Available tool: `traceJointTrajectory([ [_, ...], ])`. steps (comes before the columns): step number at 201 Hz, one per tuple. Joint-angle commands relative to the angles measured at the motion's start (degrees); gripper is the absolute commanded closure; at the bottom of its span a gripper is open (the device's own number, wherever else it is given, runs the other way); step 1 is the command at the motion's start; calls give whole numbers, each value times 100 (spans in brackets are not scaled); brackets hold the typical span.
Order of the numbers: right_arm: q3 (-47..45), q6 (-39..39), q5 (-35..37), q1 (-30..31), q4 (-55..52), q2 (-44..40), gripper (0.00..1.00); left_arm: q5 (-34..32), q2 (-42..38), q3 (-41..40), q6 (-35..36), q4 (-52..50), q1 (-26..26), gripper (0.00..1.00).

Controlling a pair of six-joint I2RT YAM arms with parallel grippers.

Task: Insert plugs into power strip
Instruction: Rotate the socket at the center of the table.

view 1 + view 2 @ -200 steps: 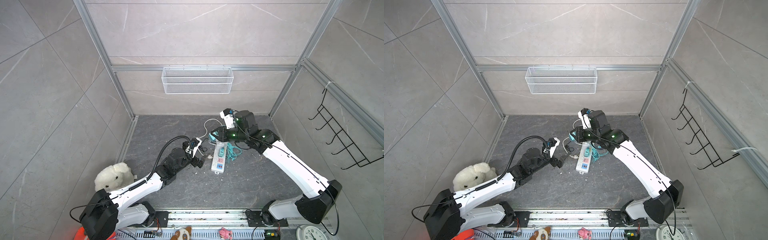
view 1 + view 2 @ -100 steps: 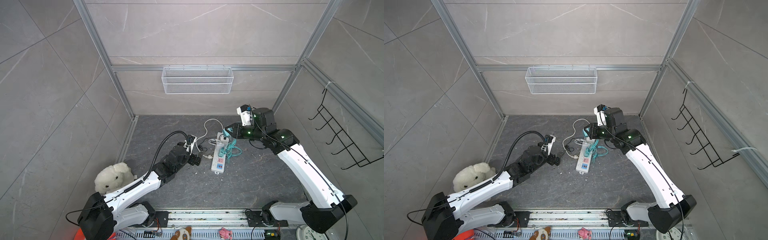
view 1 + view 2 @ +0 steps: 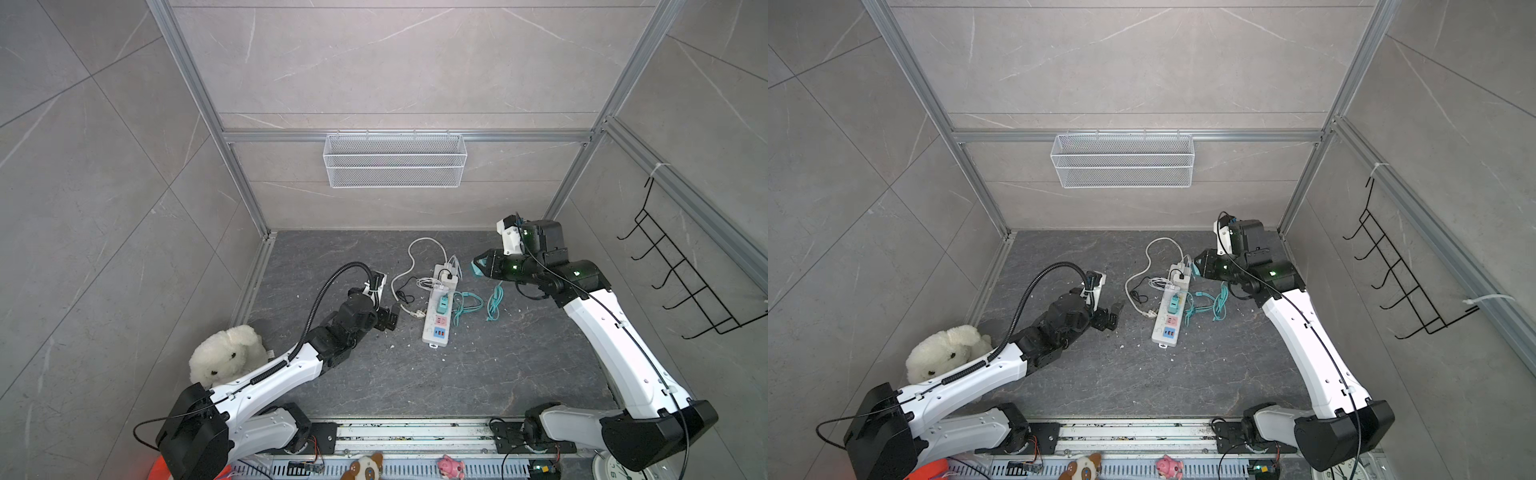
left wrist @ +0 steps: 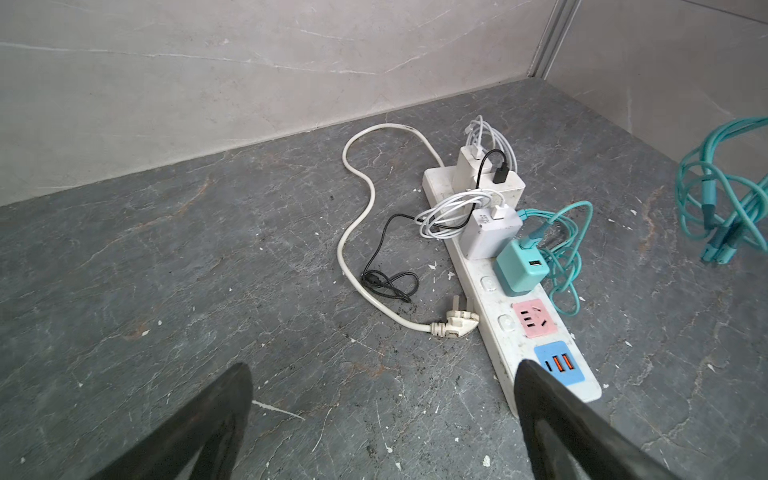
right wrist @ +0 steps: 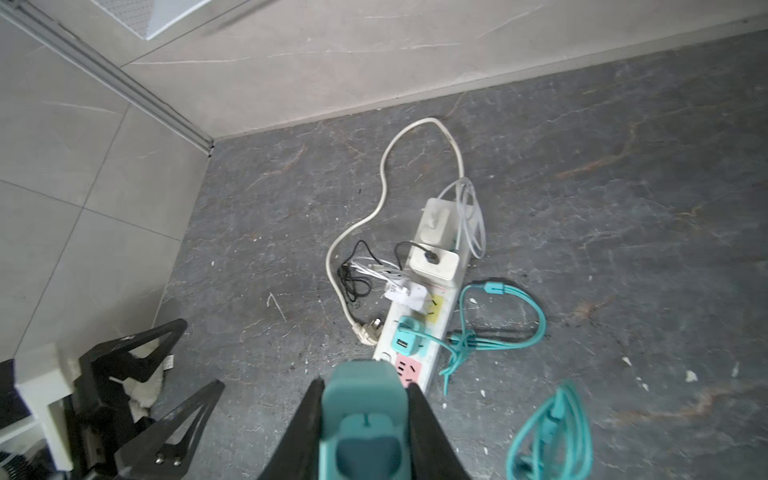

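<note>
The white power strip (image 3: 437, 320) (image 3: 1168, 322) (image 4: 494, 307) (image 5: 415, 336) lies on the dark floor. Three white plugs (image 4: 490, 232) fill its far end, then a teal plug (image 4: 521, 268) (image 5: 405, 343). Its pink socket (image 4: 534, 318) is bare. My right gripper (image 3: 477, 266) (image 3: 1198, 262) (image 5: 366, 384) is shut on another teal plug (image 5: 365, 399) and holds it in the air, right of the strip's far end. That plug's teal cable (image 3: 494, 303) hangs clear of the floor. My left gripper (image 3: 390, 318) (image 3: 1113, 316) (image 4: 382, 370) is open and empty, well above the floor at the strip's left side.
The strip's thick white cord loops left and ends in a pronged plug (image 4: 455, 322) beside the strip. Teal cable coils (image 3: 467, 305) lie right of it. A white plush toy (image 3: 226, 357) sits near my left arm. A wire basket (image 3: 395, 160) hangs on the back wall.
My right gripper has carried the teal plug to the right, from above the strip's far end to the air beside it. The left gripper has hardly moved.
</note>
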Motion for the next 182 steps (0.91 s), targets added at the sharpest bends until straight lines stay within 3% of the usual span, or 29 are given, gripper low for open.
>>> traceJointTrajectory([
  [1,-256,-179,223,-171,-94,-126,89,-232,166,92,-112,182,-21,0],
  [49,-1125,-63,331,-272,184,-254,90,-588,451,234,-148,159,-20,0],
  [100,-2412,417,63,-267,603,-454,91,-428,569,153,-105,488,-21,0],
  [125,-3040,815,-545,-191,1051,-599,92,-358,859,363,-96,369,-21,0],
  [182,-3451,1181,306,403,1026,-858,92,-94,1286,331,-192,817,5,0],
])
